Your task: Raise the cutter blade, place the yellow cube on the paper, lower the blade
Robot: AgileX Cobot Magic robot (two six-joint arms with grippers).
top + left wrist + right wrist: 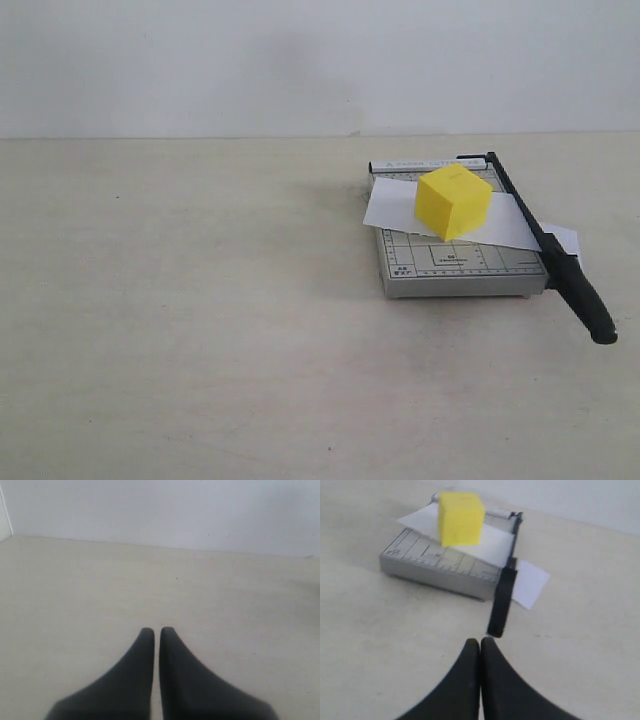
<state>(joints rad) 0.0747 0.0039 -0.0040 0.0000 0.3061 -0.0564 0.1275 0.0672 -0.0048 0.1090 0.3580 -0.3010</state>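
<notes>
- The right hand [480, 641] is narrow, its two black fingers pressed tip to tip with nothing between them. Its wrist view shows it above the pale surface [200, 330], pointed at the handle end of the cutter blade [501, 602] and clear of it.
- The left hand [156, 630] is narrow too, with only a thin slit between the fingers and nothing held. Its view takes in just surface and a pale wall, so it seems to be well away from the work (neither arm shows in the exterior view).
- In the exterior view the cutter blade lies flat along the right edge of the grey cutting board [450, 265], right of centre. Its thick handle juts past the board's near corner toward the lower right. With the blade down, the last step looks done.
- The paper [390, 208] lies across the board and passes under the blade, one corner showing beyond it on the right. I judge the lowered blade is clamping the sheet.
- The yellow cube [453, 201] sits on the paper over the upper middle of the board, near the blade and left of it. It probably serves as a weight that keeps the sheet flat.
- There is no true container here. The board is the only carrier, bearing the paper with the cube on top, and the near strip of its grid is uncovered.
</notes>
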